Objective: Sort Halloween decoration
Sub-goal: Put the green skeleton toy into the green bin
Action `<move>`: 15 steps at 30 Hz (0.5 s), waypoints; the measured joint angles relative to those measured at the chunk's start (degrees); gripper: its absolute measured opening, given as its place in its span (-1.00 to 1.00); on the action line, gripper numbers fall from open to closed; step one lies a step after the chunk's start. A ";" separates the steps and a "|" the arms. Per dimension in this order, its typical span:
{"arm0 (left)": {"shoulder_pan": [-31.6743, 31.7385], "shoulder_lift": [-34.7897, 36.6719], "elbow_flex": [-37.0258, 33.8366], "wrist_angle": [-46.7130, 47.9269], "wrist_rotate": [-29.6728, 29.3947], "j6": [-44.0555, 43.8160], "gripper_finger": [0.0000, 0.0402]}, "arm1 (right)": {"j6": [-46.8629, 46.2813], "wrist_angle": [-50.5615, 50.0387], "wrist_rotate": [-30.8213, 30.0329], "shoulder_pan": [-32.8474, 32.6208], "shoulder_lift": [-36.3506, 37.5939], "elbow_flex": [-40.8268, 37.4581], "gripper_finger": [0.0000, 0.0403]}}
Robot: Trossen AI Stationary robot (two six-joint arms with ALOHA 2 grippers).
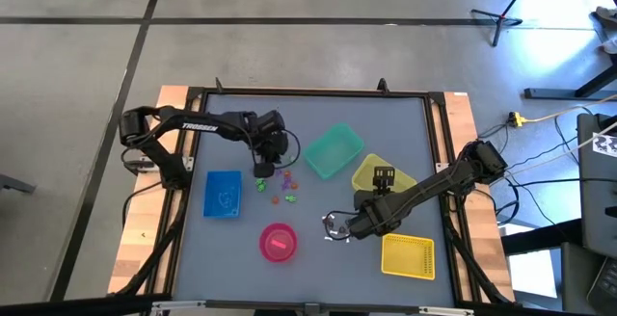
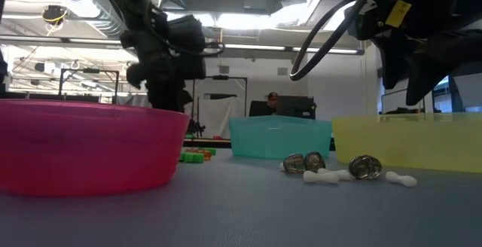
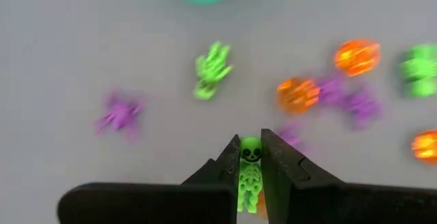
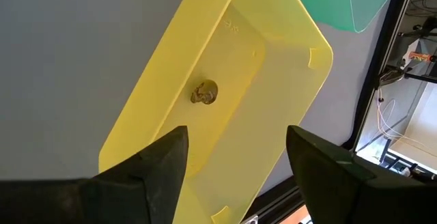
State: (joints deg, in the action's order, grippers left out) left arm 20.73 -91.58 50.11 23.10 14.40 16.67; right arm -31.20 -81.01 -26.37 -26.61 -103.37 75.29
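Note:
Several tiny purple, orange and green Halloween decoration trinkets (image 1: 281, 187) lie on the grey table between the blue bin and the green bin. My left gripper (image 1: 262, 170) is above their left side, shut on a green skeleton trinket (image 3: 250, 171). My right gripper (image 4: 235, 161) stands open over the yellow bin (image 4: 225, 94), with nothing between its fingers. A dark grey skull (image 4: 205, 92) lies on that bin's floor. More grey skulls (image 2: 303, 162) and white bones (image 2: 325, 175) lie on the table near the yellow bin. My left gripper pinches the green skeleton between its two fingers (image 3: 278, 164), gripping the sides of its body (image 3: 249, 179). The skull end (image 3: 250, 149) sticks out at the fingertips. The fingers slant steeply down from above. The skeleton lies along them, above the table.
A blue bin (image 1: 224, 194) sits at the left and a pink round bowl (image 1: 278, 242) near the front. A green bin (image 1: 334, 151) is at the far middle, and a yellow mesh basket (image 1: 408, 255) at the front right. A person (image 2: 273, 100) sits beyond the table.

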 joint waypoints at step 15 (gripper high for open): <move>-6.36 0.82 0.10 -28.71 4.16 -4.31 -0.91 | 0.09 -0.11 -0.05 0.01 0.00 0.00 0.23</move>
State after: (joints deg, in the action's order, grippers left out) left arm 14.36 -90.76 50.21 -5.61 18.57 12.36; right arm -31.11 -81.12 -26.42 -26.60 -103.37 75.29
